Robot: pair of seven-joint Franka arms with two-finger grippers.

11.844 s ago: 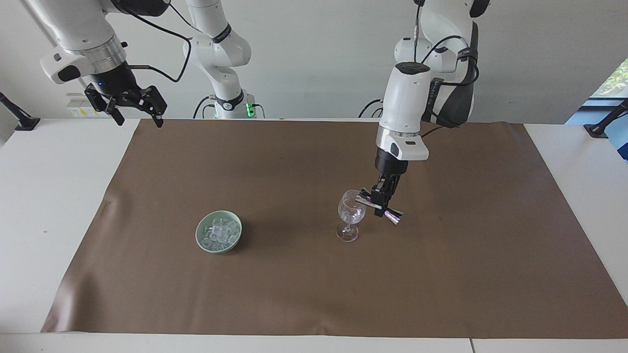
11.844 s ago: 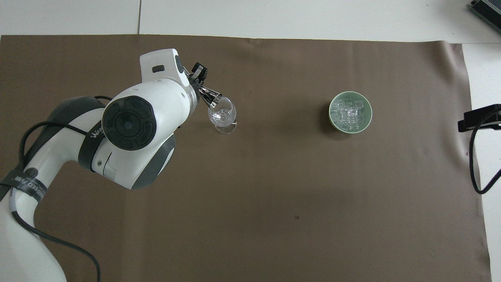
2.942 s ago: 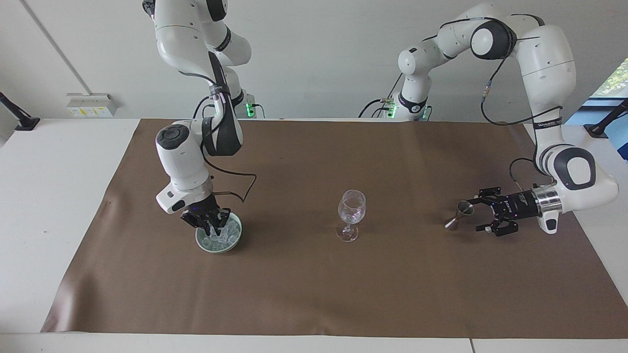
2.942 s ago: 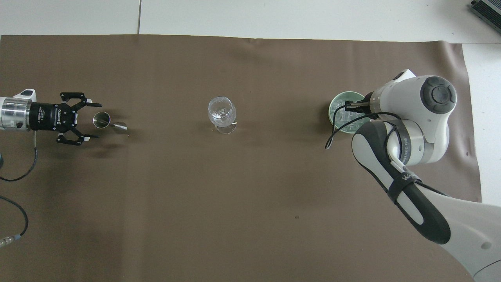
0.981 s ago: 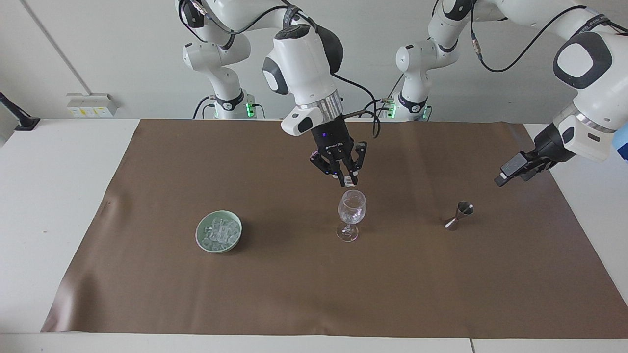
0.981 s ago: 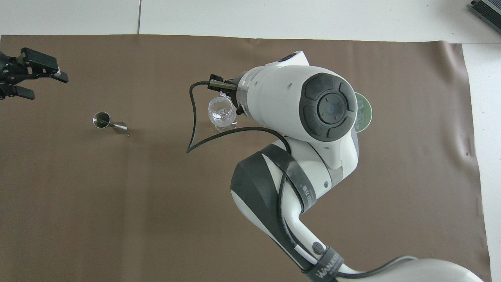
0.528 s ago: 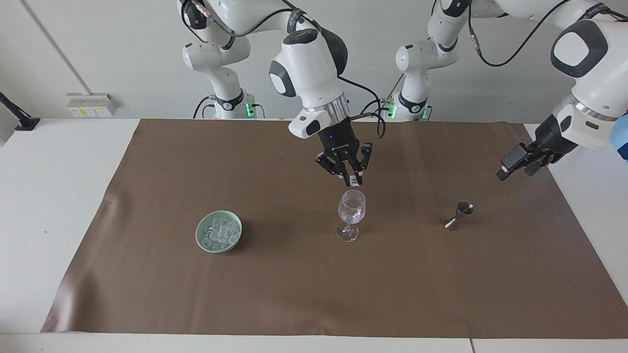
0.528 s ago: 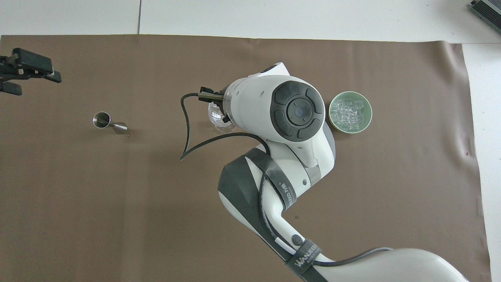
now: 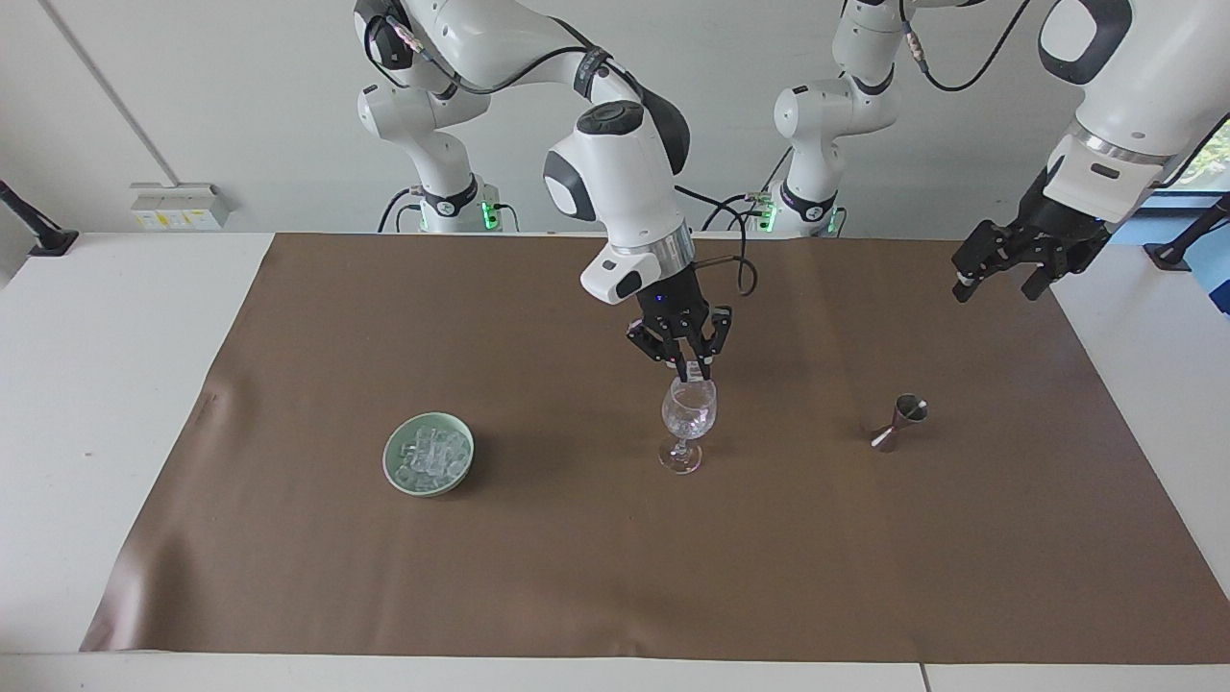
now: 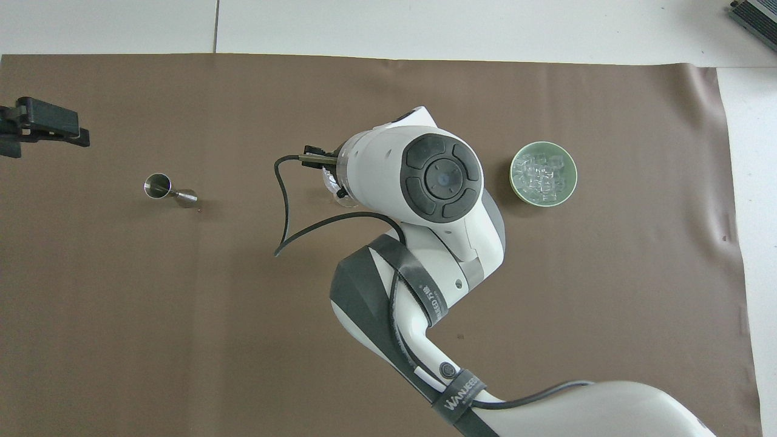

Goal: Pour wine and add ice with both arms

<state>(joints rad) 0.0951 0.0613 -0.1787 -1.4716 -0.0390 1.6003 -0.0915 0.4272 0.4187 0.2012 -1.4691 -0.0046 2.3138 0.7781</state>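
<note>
A clear stemmed wine glass stands mid-mat. In the overhead view the right arm's wrist covers most of it, and only a sliver shows. My right gripper hangs at a slant with its fingertips at the glass's rim. It is shut on one ice cube held at the glass's mouth. More ice is piled in a pale green bowl toward the right arm's end. My left gripper is open, empty and raised over the mat's corner at the left arm's end.
A small steel jigger stands on the brown mat between the glass and the left arm's end. A black cable loops off the right wrist. White table borders the mat.
My right gripper has come down with the ice cube from a little above the glass to its rim. My left gripper has risen and drawn back from the jigger.
</note>
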